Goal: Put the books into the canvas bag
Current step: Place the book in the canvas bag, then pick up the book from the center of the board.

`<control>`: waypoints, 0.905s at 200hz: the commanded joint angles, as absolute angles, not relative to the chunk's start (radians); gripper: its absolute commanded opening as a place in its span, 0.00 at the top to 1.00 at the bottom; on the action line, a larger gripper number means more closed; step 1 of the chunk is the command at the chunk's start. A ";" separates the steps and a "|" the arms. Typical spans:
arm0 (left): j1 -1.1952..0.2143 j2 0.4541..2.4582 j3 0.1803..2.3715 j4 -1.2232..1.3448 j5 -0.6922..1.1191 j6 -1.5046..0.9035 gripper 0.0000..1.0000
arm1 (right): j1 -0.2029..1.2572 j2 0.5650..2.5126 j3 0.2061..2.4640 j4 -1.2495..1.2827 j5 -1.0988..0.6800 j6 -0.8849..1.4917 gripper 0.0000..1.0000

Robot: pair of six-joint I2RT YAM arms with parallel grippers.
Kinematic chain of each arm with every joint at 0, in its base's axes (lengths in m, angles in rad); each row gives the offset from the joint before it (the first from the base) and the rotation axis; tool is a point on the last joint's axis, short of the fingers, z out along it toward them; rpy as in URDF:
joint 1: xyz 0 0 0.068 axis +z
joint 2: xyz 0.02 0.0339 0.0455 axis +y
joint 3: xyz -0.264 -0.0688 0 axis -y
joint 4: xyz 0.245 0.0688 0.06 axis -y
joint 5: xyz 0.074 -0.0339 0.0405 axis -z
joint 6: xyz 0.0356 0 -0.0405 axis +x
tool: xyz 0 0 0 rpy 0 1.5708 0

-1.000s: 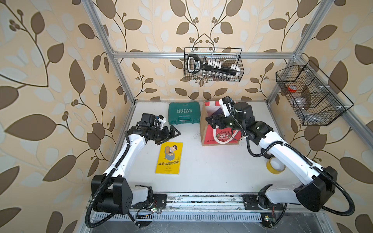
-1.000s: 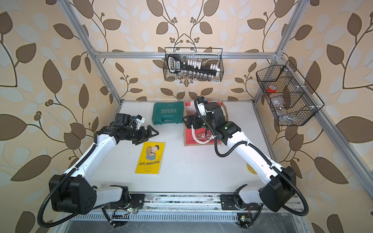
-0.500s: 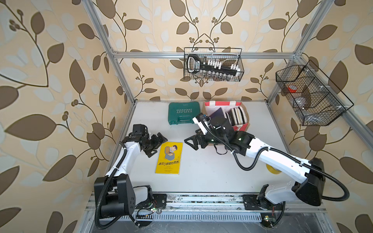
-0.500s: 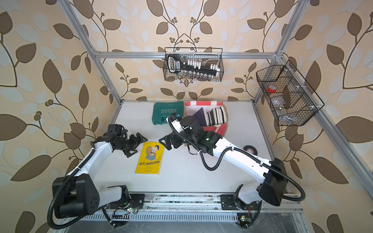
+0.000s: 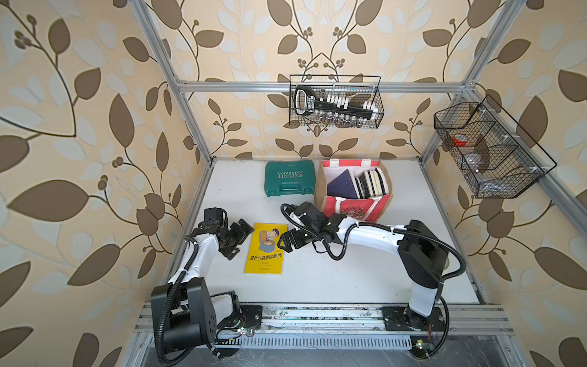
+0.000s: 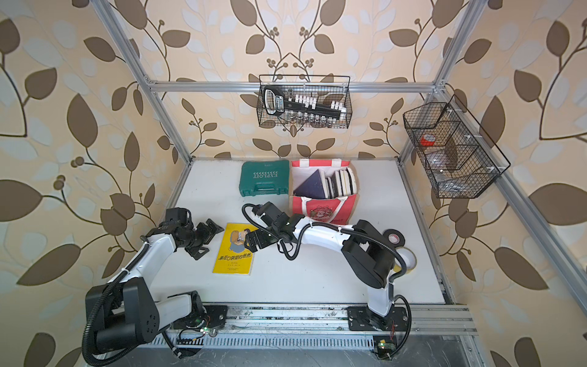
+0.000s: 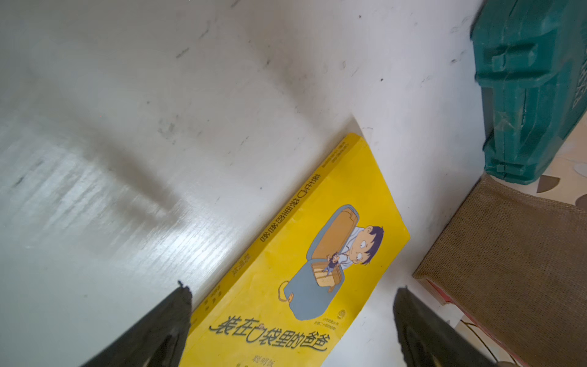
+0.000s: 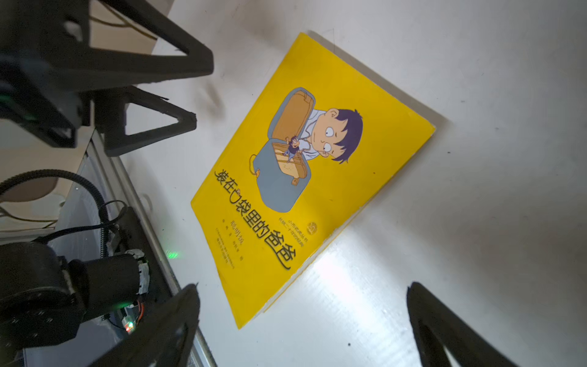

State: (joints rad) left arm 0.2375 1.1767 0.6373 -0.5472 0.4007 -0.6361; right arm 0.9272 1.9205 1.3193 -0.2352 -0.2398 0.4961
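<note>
One yellow book (image 5: 266,248) lies flat on the bench (image 5: 317,286) in both top views, the other books (image 5: 365,186) standing in the canvas bag (image 5: 355,209); the left pincer (image 5: 239,239) and right pincer (image 5: 283,243) flank it, both spread wide and empty. Left wrist view: the spine edge sits by one fingertip (image 7: 165,324), though blur leaves contact unclear. Right wrist view: both pincers crowd the book. I fear a collision, or tips skidding the thin cover away.

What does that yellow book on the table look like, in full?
The yellow book is a thin paperback, cover up, showing a cartoon figure in a suitcase and dark Chinese lettering. It lies flat and closed on the white table, between the open left tool and right tool; neither grips it.
</note>
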 commanded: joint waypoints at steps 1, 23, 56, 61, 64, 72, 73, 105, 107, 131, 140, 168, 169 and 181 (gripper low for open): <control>0.250 1.156 0.611 -0.507 0.379 -0.652 0.01 | 0.931 1.985 1.368 -0.203 -0.271 0.542 0.01; 0.249 1.160 0.592 -0.482 0.402 -0.659 0.01 | 0.928 2.032 1.372 -0.178 -0.283 0.552 0.01; 0.249 1.172 0.581 -0.453 0.435 -0.661 0.01 | 0.916 2.084 1.368 -0.125 -0.332 0.563 0.01; 0.249 1.176 0.579 -0.449 0.441 -0.660 0.01 | 0.914 2.090 1.364 -0.111 -0.344 0.568 0.01; 0.249 1.179 0.579 -0.447 0.444 -0.661 0.01 | 0.913 2.091 1.361 -0.105 -0.349 0.571 0.01; 0.249 1.185 0.574 -0.439 0.453 -0.664 0.01 | 0.910 2.096 1.355 -0.087 -0.361 0.577 0.01; 0.249 1.186 0.573 -0.439 0.454 -0.664 0.01 | 0.910 2.097 1.355 -0.084 -0.363 0.578 0.01; 0.249 1.218 0.567 -0.412 0.489 -0.672 0.01 | 0.909 2.120 1.351 -0.038 -0.396 0.578 0.02; 0.249 1.220 0.567 -0.411 0.490 -0.673 0.01 | 0.908 2.122 1.351 -0.036 -0.398 0.578 0.02; 0.249 1.237 0.561 -0.387 0.522 -0.681 0.01 | 0.909 2.112 1.340 0.005 -0.425 0.577 0.07; 0.249 1.241 0.560 -0.379 0.534 -0.684 0.01 | 0.910 2.101 1.330 0.030 -0.436 0.578 0.10; 0.249 1.248 0.538 -0.336 0.589 -0.703 0.01 | 0.909 2.091 1.326 0.061 -0.459 0.570 0.18; 0.248 1.249 0.537 -0.334 0.590 -0.705 0.01 | 0.909 2.091 1.326 0.061 -0.459 0.570 0.18; 0.247 1.250 0.530 -0.324 0.605 -0.711 0.01 | 0.909 2.097 1.333 0.061 -0.465 0.572 0.25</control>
State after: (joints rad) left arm 0.2375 1.2434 0.5488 -0.3676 0.5278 -0.6834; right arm 0.9066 2.0903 1.3346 0.0109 -0.4145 0.5774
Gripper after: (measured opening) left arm 0.989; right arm 0.797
